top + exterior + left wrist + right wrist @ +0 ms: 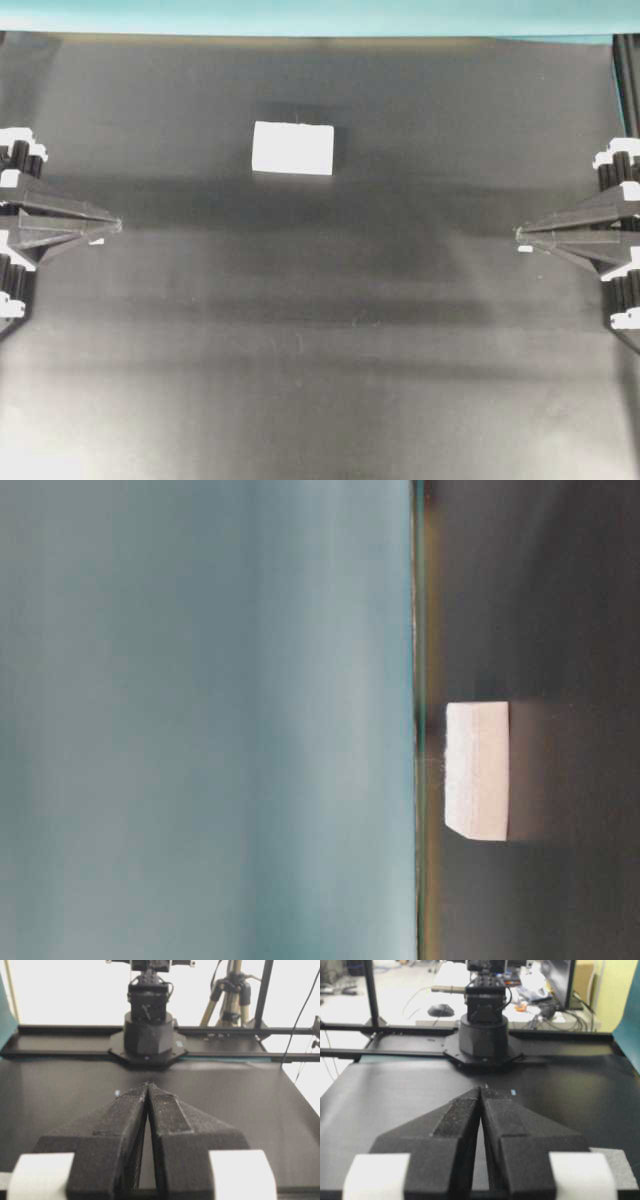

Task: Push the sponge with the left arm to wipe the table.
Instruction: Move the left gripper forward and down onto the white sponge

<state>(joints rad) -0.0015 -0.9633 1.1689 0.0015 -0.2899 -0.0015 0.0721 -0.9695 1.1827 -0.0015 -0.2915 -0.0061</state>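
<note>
The sponge (292,148), a plain white block, lies on the black table (320,350) in the far middle; the table-level view shows it (478,770) near the table's far edge. My left gripper (118,226) is at the left edge, shut and empty, its tips touching in the left wrist view (147,1085). My right gripper (518,234) is at the right edge, shut and empty, tips together in the right wrist view (482,1088). Both grippers point toward the middle, well apart from the sponge, which shows in part at the lower right of the right wrist view.
A teal strip (320,15) runs along the far edge. Each wrist view shows the opposite arm's base (149,1030) (484,1030) across the table. A tiny white speck (117,1093) lies on the surface near each gripper tip.
</note>
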